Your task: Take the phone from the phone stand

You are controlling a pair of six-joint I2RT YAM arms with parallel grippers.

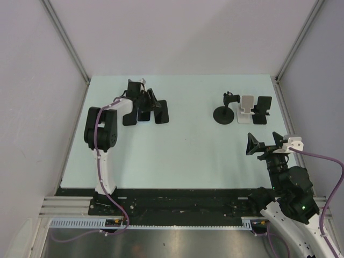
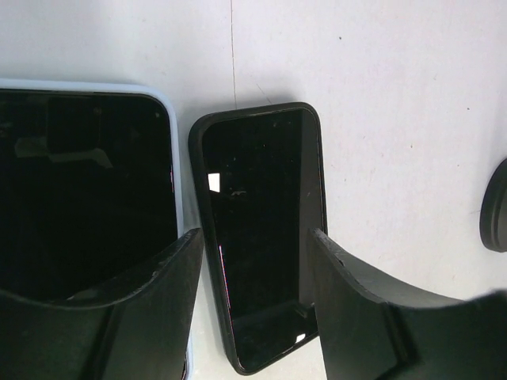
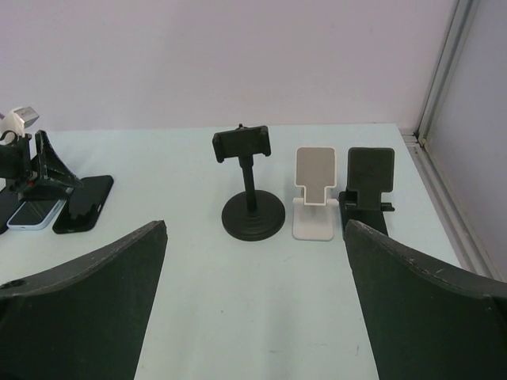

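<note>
A: Where's the phone?
B: Flat on the desk (image 1: pixel 188 156), far left. It's the black-cased phone (image 2: pixel 261 229), screen up, just beside a light-blue-cased phone (image 2: pixel 87 190).
A: And the left jaws?
B: Parted over it, with one of the fingers (image 2: pixel 158 317) on either side of its near end. Whether they touch it, I can't tell.
A: The stands?
B: Well apart from it, far right, in a row: a black clamp stand (image 3: pixel 252 214) on a round base, a white stand (image 3: pixel 315 198), a black folding stand (image 3: pixel 369 186).
A: The right jaws?
B: Spread wide in front of that row, holding nothing.
</note>
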